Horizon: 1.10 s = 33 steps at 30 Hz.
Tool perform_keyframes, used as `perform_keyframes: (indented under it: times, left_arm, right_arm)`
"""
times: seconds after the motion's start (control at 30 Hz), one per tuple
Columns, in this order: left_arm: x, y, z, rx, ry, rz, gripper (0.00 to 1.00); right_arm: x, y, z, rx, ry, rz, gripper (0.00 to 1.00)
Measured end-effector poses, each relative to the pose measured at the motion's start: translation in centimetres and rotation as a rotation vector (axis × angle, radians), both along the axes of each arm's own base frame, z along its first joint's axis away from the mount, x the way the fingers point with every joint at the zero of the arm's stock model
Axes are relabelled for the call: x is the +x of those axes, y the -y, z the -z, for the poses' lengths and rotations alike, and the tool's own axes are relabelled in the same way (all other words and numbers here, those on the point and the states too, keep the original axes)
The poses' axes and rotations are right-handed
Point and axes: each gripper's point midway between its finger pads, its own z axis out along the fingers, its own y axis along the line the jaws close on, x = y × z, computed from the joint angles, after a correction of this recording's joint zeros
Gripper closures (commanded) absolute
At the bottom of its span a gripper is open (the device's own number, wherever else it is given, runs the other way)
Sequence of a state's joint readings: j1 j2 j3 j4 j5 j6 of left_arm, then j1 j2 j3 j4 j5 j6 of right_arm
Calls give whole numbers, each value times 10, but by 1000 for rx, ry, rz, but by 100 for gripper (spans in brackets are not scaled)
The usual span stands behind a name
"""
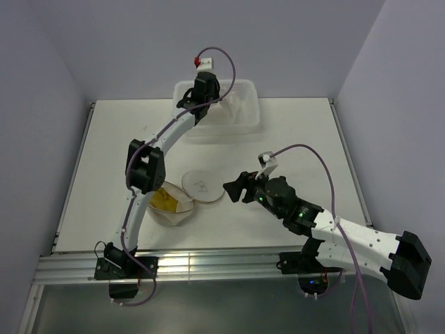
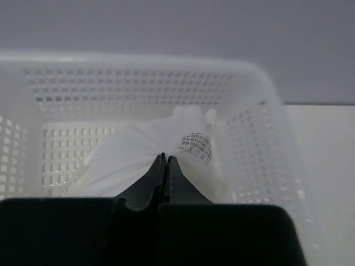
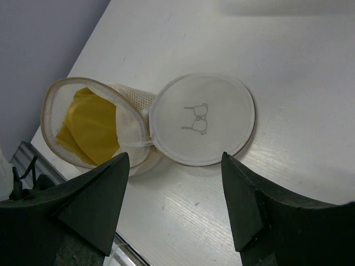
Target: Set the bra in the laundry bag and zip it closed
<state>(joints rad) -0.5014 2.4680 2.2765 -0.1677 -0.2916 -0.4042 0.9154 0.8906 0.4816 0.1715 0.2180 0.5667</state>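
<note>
The mustard-yellow soft fabric bra sits inside the round white mesh laundry bag, which looks limp and light, so take its floppy flat disc lid by the rim with your wide-spread right gripper; your left gripper pinches white cloth.

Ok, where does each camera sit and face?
Top external: above, behind the bases, looking down on the table; left arm, right arm show.
Left wrist: on left arm, facing into the basket; left claw shut on white cloth.
Right wrist: on right arm, looking down at the laundry bag; open right claw frames it.
Shared: top and right wrist both show the bra bagged.
</note>
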Motion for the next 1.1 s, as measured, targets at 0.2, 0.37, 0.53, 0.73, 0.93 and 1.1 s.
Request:
perform_keyframes:
  times: [0.2, 0.37, 0.53, 0.73, 0.93, 1.1]
  left_arm:
    - [-38, 23, -138, -124, 187, 99, 100]
    - [-107, 51, -223, -182, 300, 213, 100]
    - [-192, 93, -253, -237, 320, 395, 100]
    - [-281, 145, -225, -279, 241, 616, 100]
    - [-342, 170, -93, -204, -2, 745, 58]
    - [-376, 141, -1, -107, -181, 729, 32]
  right_arm:
    - [1, 8, -18, 40, 39, 30, 26]
    - [-1, 25, -43, 85, 90, 81, 26]
    - [-7, 57, -97, 193, 198, 164, 27]
    - [-30, 117, -170, 391, 343, 275, 30]
    - [-35, 140, -158, 386, 308, 343, 32]
    - [-29, 128, -81, 264, 168, 345, 33]
